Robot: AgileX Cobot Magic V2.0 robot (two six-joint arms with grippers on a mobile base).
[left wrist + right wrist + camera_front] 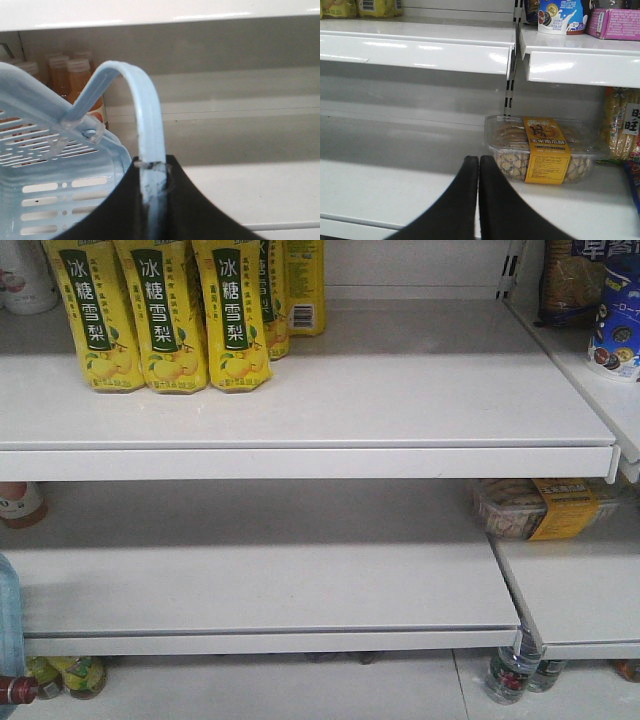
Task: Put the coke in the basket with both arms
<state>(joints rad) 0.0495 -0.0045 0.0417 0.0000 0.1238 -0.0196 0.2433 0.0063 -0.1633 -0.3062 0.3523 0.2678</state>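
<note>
Black fingers of the left tool (150, 200) clamp the basket (45, 175) by its handle; right tool (479, 200) is pressed together, empty. No coke shows on any shelf surface (300, 390). Risk: thin handle slipping, basket swinging into shelving.

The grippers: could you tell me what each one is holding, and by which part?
The left gripper grips the basket by its handle; the right gripper is shut and holds nothing.
</note>
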